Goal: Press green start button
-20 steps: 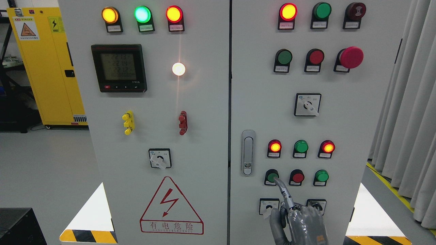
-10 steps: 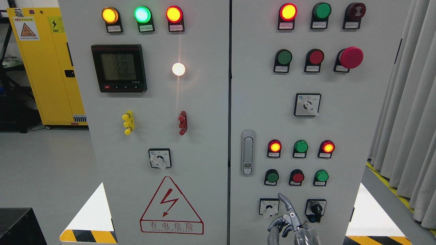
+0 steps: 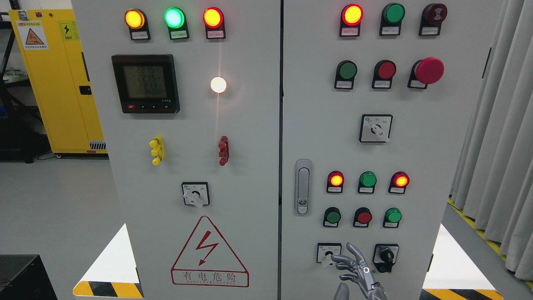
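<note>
Right hand (image 3: 354,271) below green button (image 3: 333,216), apart.
Fingers spread, holding nothing; low near selector switch (image 3: 329,253), probably clear of the panel (image 3: 416,158).

The green start button (image 3: 333,216) is a round, dark green push button in a black collar, with a small white label plate under it. It sits unlit and untouched on the grey right-hand cabinet door, leftmost in its row of three, beside a red button (image 3: 364,217).
</note>
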